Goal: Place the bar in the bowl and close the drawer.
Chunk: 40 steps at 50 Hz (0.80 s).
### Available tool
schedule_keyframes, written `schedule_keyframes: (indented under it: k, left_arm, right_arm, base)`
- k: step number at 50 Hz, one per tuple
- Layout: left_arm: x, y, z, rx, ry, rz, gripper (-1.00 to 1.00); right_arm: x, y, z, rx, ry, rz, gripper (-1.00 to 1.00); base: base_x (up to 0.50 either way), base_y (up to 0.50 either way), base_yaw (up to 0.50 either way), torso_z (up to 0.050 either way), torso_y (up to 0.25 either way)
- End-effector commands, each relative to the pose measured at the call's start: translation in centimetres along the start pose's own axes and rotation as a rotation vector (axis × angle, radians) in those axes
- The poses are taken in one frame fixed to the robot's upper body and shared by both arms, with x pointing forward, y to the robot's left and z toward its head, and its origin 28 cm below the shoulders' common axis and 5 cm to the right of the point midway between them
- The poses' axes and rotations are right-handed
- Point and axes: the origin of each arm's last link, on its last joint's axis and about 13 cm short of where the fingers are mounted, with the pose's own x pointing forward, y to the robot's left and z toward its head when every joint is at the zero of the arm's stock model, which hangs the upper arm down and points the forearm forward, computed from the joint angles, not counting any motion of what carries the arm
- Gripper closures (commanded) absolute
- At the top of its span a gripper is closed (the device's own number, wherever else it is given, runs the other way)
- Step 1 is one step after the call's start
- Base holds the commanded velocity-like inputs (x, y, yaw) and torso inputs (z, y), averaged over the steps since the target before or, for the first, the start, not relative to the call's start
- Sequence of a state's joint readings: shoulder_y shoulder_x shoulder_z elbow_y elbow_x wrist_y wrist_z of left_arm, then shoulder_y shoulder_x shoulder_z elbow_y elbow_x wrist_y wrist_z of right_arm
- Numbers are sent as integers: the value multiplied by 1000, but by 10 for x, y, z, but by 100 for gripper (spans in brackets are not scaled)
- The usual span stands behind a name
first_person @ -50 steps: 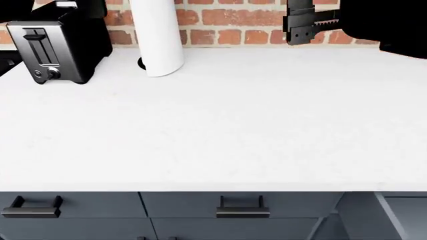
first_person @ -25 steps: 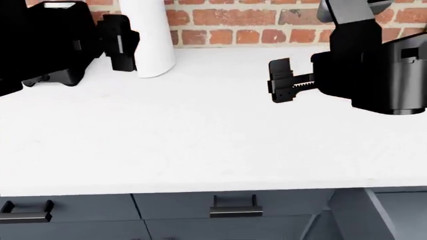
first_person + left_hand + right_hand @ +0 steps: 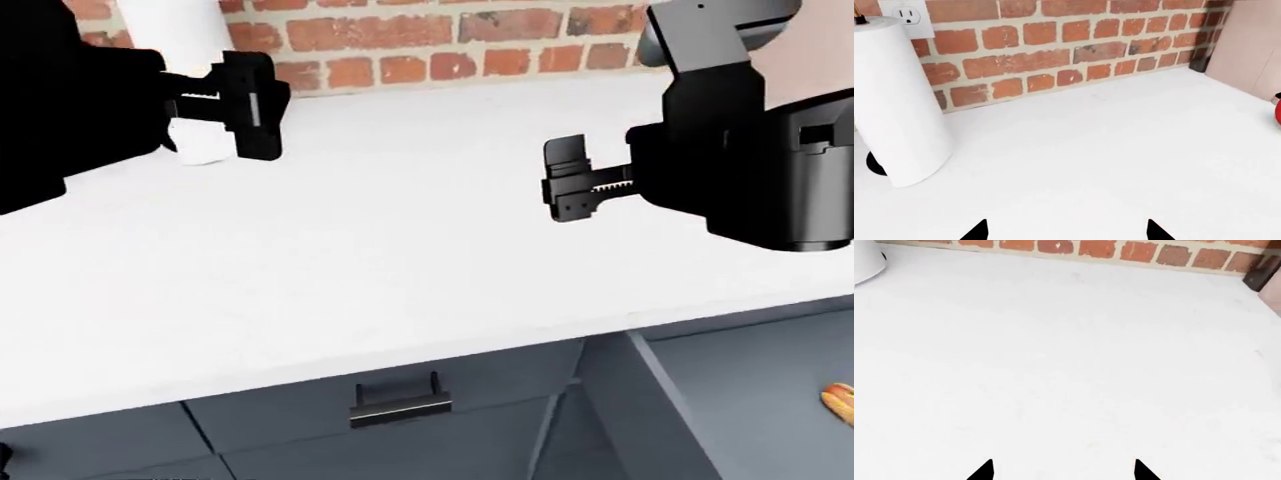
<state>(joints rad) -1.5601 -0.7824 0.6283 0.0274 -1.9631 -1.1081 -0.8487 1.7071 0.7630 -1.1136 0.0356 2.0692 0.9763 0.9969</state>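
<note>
While both arms hang above the white worktop, neither one has anything in its grasp. Left gripper sits over the back left part of the worktop, close to the brick wall, and its black fingers stand apart with bare air between them. In its wrist view the two dark fingertips poke in well separated, white surface showing through the gap. Right gripper is out over the right half of the worktop, nearer the middle, jaws also apart, toothed rack visible between the two pads; its own camera shows two spread fingertips over nothing but plain white top.

Paper towel roll stands upright at the back edge by the wall, a wall socket just above it on the bricks, and the left gripper is right beside that roll in the head view.

Down at the front right, the drawer is pulled out, dark blue-grey, its flat floor on show. The bar, which looks like a hot dog, peeks in at the far right of that floor, cut off by the frame. A sliver of glossy red shows at the far right end of the worktop in the left wrist view, too little to say whether it is the bowl. Smaller drawer fronts run under the front edge, one with a black handle
</note>
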Motion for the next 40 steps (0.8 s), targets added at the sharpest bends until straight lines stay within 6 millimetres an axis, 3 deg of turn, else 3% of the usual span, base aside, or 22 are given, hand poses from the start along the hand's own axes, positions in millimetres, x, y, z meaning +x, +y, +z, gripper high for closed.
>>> schedule_keyframes:
  k: [1, 15, 40]
  left_arm:
    - [-2, -1, 1, 2, -3, -3, -100]
    - [-3, -1, 1, 4, -4, -2, -100]
    - [-3, -2, 0, 13, -4, 3, -100]
  right_arm:
    - [-3, -2, 0, 12, -1, -4, -100]
    - [-9, -3, 1, 8, -26, -5, -100]
    - [-11, -1, -1, -13, -45, 18, -100]
  base:
    - [-215, 42, -500, 0, 0]
    - [-188, 45, -500, 0, 0]
    - [-7, 2, -500, 0, 0]
